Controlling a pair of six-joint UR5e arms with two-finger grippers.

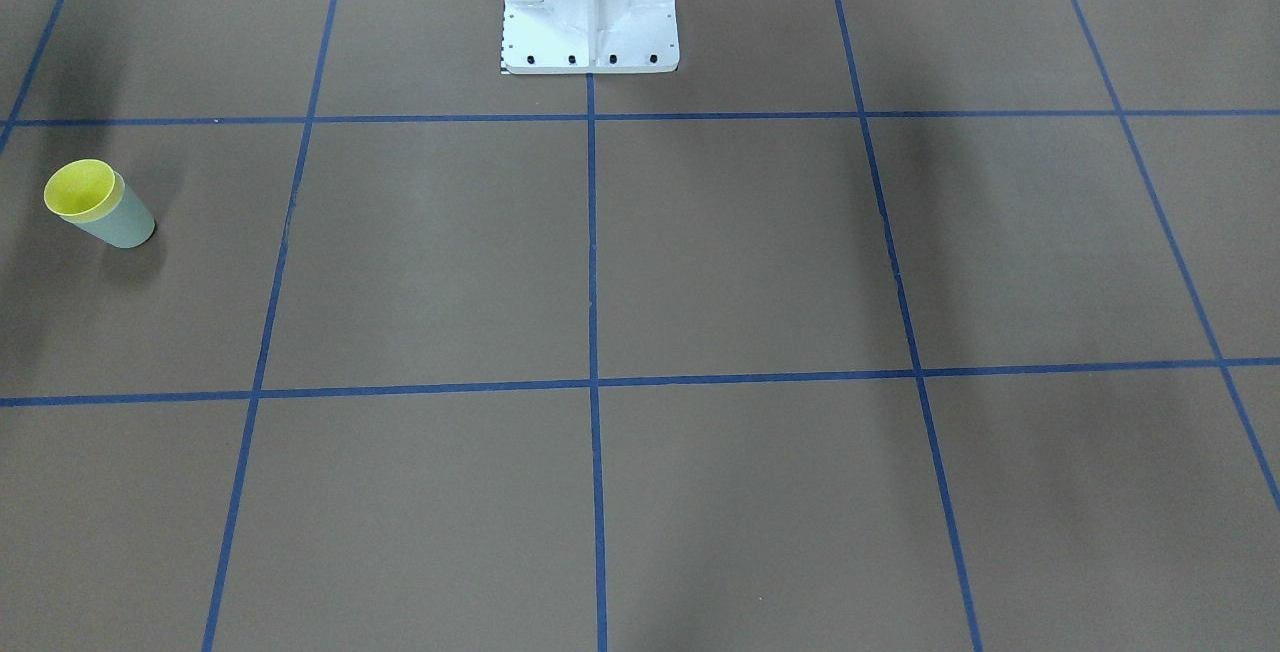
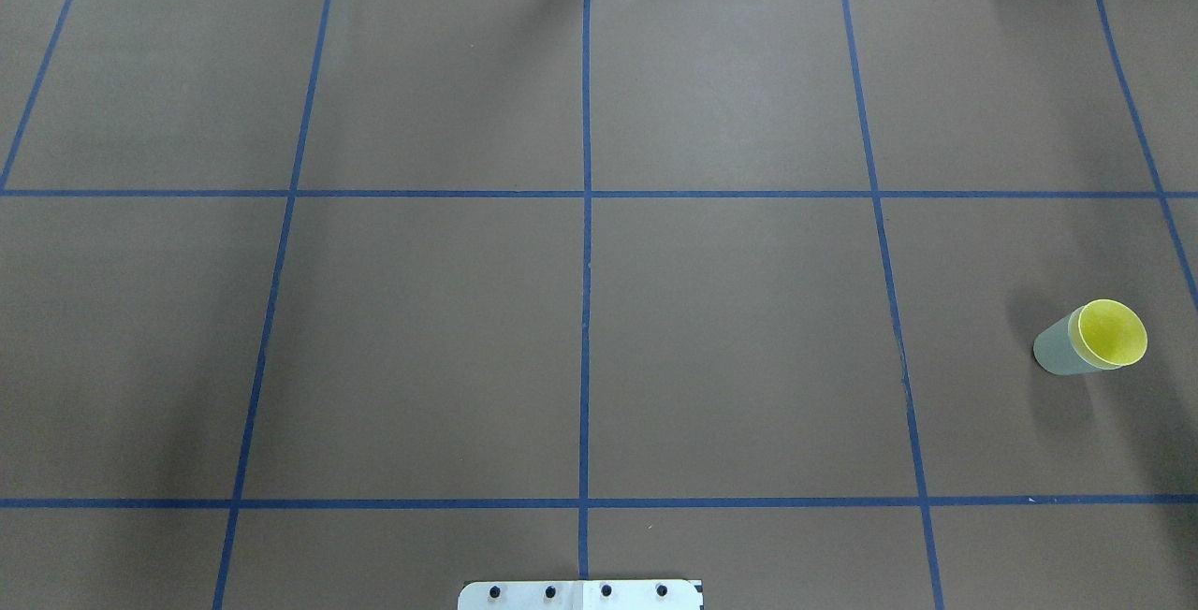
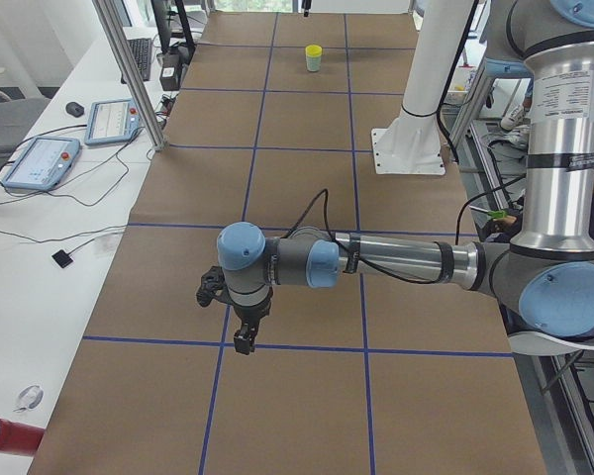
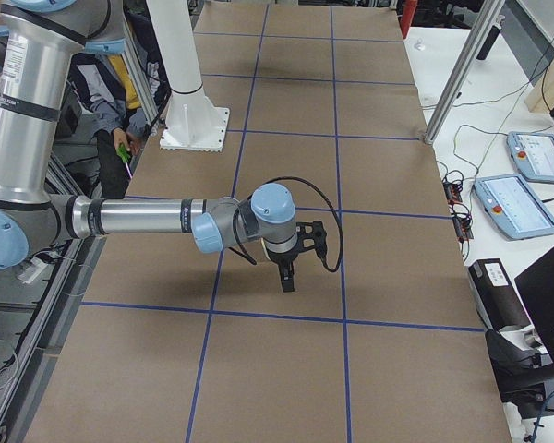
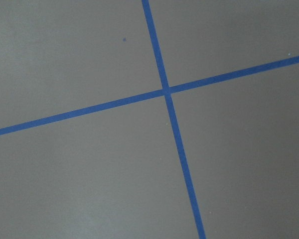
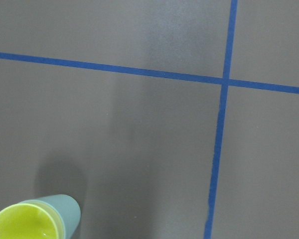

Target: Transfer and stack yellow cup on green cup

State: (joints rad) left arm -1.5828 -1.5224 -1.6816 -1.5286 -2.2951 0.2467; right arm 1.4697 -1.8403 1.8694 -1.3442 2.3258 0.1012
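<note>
The yellow cup (image 1: 80,187) sits nested inside the green cup (image 1: 128,223); the pair stands upright on the brown table, at the right in the overhead view, with yellow (image 2: 1112,334) inside green (image 2: 1056,354). The pair also shows far off in the exterior left view (image 3: 314,57) and in the bottom-left corner of the right wrist view (image 6: 22,226). My left gripper (image 3: 243,343) hangs over the table, far from the cups. My right gripper (image 4: 287,284) hangs above bare table. Both show only in the side views, so I cannot tell whether they are open or shut.
The white robot pedestal (image 1: 590,12) stands at the table's robot-side edge. Blue tape lines (image 2: 586,311) grid the brown surface. A side bench holds control tablets (image 3: 40,160) and cables, and metal frame posts (image 3: 129,74) stand along the table's edge.
</note>
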